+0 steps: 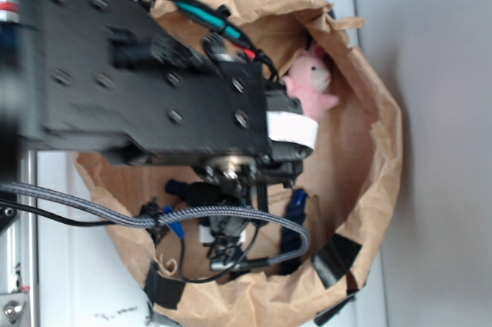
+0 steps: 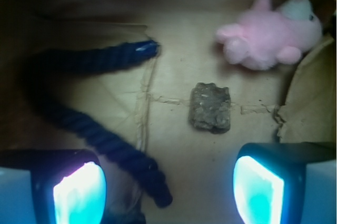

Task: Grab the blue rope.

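Observation:
The blue rope, thick, dark navy and twisted, lies bent in a U on the brown paper floor at the left of the wrist view. One end lies between my fingers, nearer the left one. My gripper is open, and its glowing cyan pads stand wide apart above the floor. In the exterior view the gripper hangs inside the paper bag, and only short blue bits of the rope show beside it.
A pink plush bunny lies at the far right; it also shows in the exterior view. A small grey-brown block sits mid-floor. The brown paper bag's walls ring the space. My thin grey braided cable crosses the bag.

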### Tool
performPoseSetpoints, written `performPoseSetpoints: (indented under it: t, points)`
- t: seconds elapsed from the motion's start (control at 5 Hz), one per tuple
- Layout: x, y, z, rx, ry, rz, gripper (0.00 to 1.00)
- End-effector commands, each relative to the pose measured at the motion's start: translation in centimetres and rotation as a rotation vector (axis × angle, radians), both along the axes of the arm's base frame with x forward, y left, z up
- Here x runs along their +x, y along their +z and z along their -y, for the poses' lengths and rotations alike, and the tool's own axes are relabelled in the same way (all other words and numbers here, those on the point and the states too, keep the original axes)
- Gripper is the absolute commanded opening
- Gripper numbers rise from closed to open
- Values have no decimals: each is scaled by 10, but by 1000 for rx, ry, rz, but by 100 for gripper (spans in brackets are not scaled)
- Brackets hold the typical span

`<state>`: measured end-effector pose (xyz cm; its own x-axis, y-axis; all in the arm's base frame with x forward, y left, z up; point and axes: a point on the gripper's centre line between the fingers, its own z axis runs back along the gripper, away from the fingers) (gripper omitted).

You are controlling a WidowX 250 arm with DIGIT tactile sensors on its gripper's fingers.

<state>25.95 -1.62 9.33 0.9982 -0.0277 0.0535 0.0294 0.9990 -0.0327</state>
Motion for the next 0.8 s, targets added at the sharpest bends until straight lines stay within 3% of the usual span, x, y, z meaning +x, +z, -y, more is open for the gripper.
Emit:
performPoseSetpoints:
  t: [0.0, 0.2, 0.4, 0.6]
  points:
    - [6, -19, 13, 3, 21, -16, 100]
    - [-7, -29, 32, 9, -42, -23, 100]
    - [-7, -38, 40, -93, -128, -49, 100]
    - [-2, -39, 39, -129, -178, -54, 100]
